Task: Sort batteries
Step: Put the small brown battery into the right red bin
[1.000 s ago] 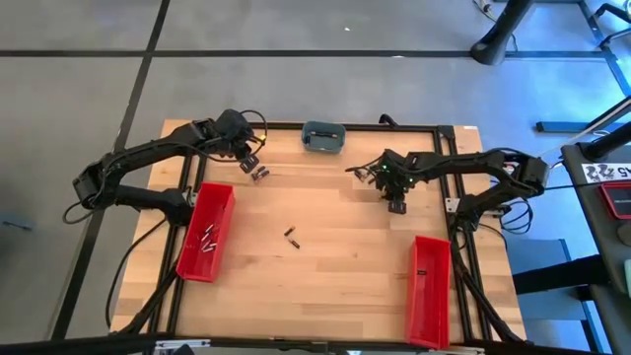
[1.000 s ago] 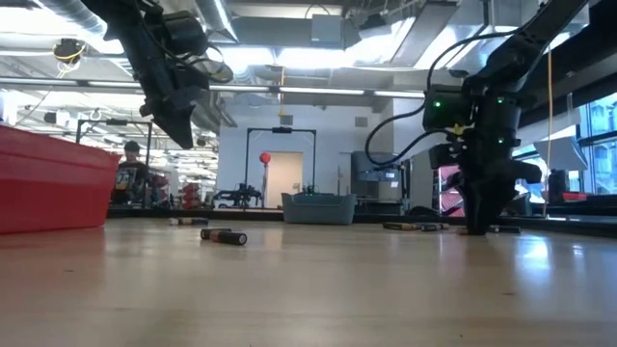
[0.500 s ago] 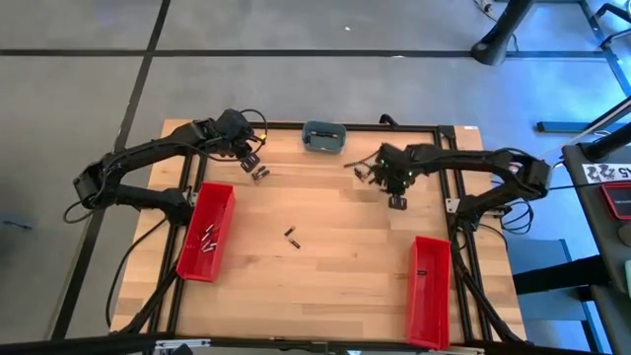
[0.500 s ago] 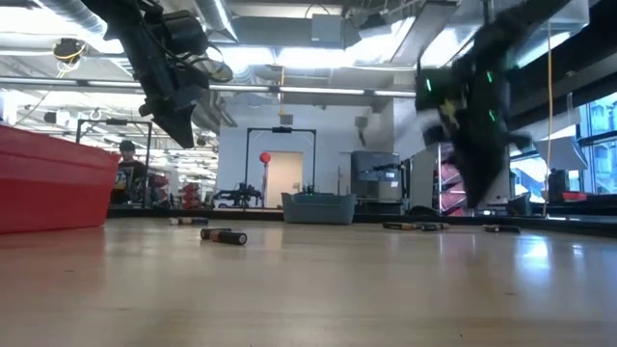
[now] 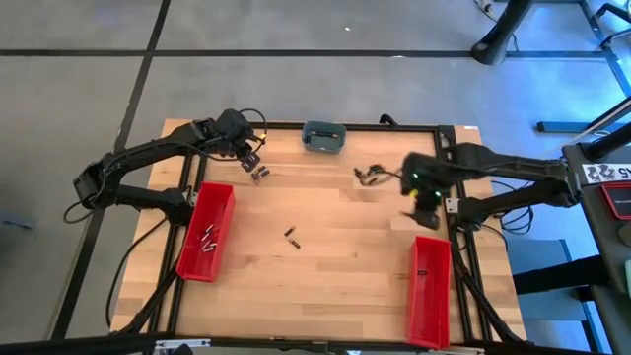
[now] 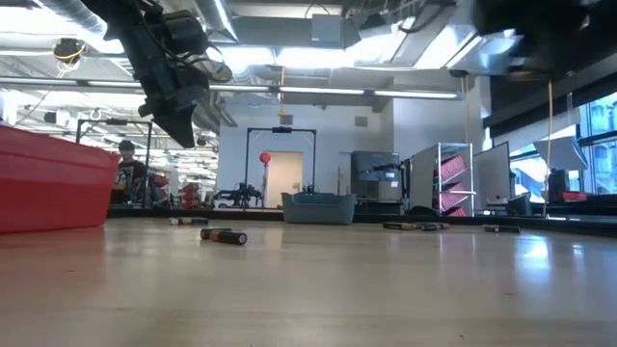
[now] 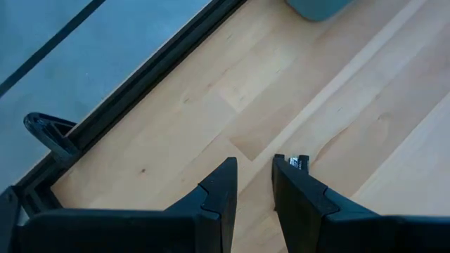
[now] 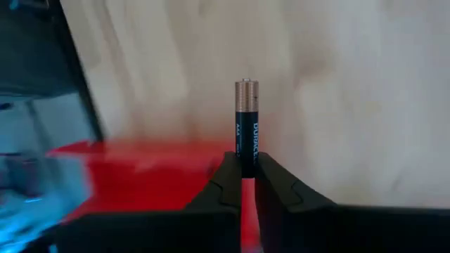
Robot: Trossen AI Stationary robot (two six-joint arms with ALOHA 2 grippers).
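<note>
Note the right pincer (image 8: 242, 184) pinching one upright battery (image 8: 246, 126) above the wooden counter (image 5: 335, 266), near the right red bin (image 5: 430, 286). The left pincer (image 7: 254, 184) hovers slightly spread by loose batteries (image 5: 260, 172); an open workshop lies beyond.

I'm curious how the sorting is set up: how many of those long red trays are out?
2. One red tray lies on the left side, the other red tray on the right side. None looks hidden.
</note>
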